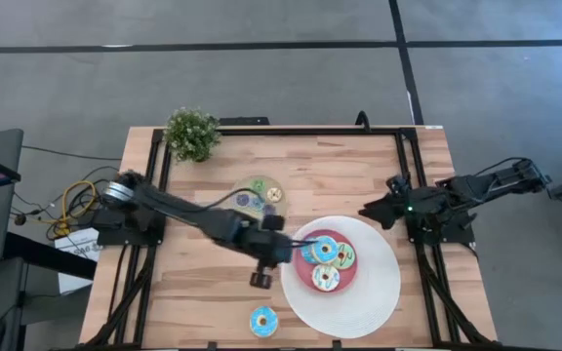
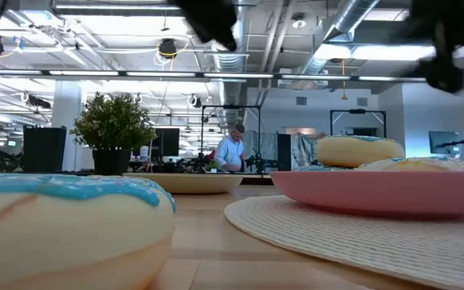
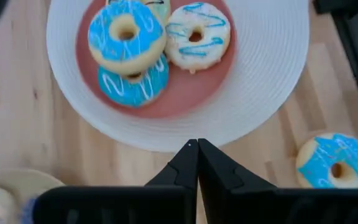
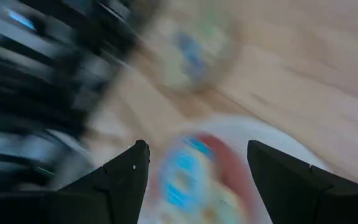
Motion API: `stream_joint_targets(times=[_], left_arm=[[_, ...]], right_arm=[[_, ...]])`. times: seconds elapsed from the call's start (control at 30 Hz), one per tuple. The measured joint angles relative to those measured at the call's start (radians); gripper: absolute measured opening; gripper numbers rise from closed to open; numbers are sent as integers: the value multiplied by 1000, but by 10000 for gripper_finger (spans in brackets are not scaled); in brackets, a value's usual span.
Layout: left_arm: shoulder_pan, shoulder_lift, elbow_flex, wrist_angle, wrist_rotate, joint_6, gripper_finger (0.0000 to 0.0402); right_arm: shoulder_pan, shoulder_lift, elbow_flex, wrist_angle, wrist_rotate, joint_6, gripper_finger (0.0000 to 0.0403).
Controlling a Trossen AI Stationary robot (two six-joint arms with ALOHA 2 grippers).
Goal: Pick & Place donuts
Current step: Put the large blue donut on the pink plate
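Note:
A pink plate on a round white placemat holds a pile of donuts: a blue-iced one point(image 3: 126, 34) rests on a blue one with white drizzle point(image 3: 132, 84), next to a white one with blue drizzle point(image 3: 197, 37). Another blue-iced donut point(image 1: 263, 321) lies flat on the table near the front edge. My left gripper point(image 3: 194, 147) is shut with nothing in it, hanging over the placemat's left edge. My right gripper point(image 4: 194, 155) stands open and bare at the table's right side point(image 1: 371, 210).
A small tan plate point(image 1: 260, 195) with tiny donuts sits behind the left arm. A potted plant point(image 1: 191, 134) stands at the far left. Bare wood lies at the front left and far right of the table.

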Motion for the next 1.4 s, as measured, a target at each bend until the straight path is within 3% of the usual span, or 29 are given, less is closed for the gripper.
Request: stream_joint_targets(times=[0.2,0.3,0.5,0.67,0.77,1.03,1.23,1.4], left_arm=[[-101,-286,-484,445,-17,-221,0],[-166,-396,-652,608,-60,-322,0],[-308,-514,-748,646,-216,-384,0],[-389,-526,-748,649,-261,-350,0],[-404,-525,-748,648,-243,-414,0],[-376,-524,-748,690,-221,-439,28],[-375,-509,-748,784,-230,-436,110],[-374,-466,-731,886,-366,-510,181]], right_arm=[[49,281,16,612,32,-177,260],[89,473,118,657,30,-208,260],[156,781,429,271,22,-145,260],[240,942,682,-197,-50,16,260],[326,996,780,-365,-56,96,260],[556,1018,805,-424,-45,368,260],[677,1018,803,-510,24,579,260],[757,1018,803,-564,32,668,260]])
